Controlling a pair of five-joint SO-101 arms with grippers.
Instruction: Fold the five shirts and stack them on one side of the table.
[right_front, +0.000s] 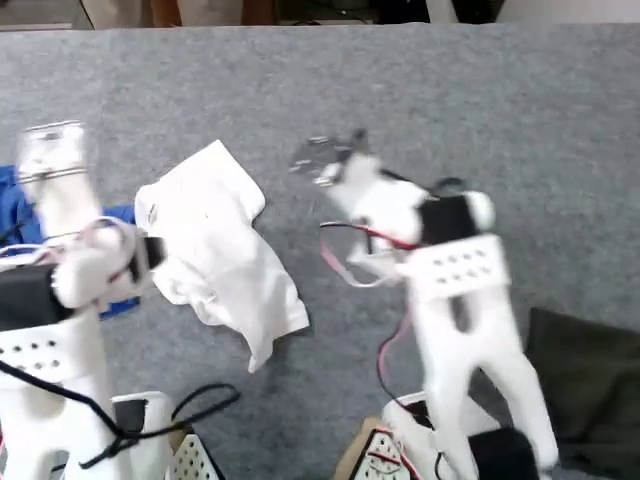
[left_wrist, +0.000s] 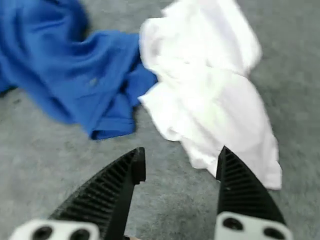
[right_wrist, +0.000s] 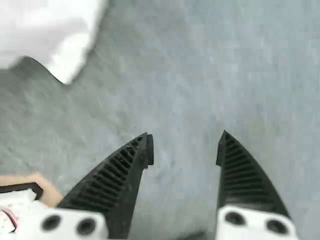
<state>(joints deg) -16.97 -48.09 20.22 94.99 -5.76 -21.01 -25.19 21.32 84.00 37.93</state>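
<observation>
Evidently partway: white shirt (right_front: 220, 245) crumpled at nine o'clock, blue shirt (left_wrist: 70, 75) touching it, unfolded; my left gripper (left_wrist: 182, 151) and right gripper (right_wrist: 186, 135) gape empty.

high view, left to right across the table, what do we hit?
blue shirt → white shirt → right gripper → dark cloth at the right edge
</observation>
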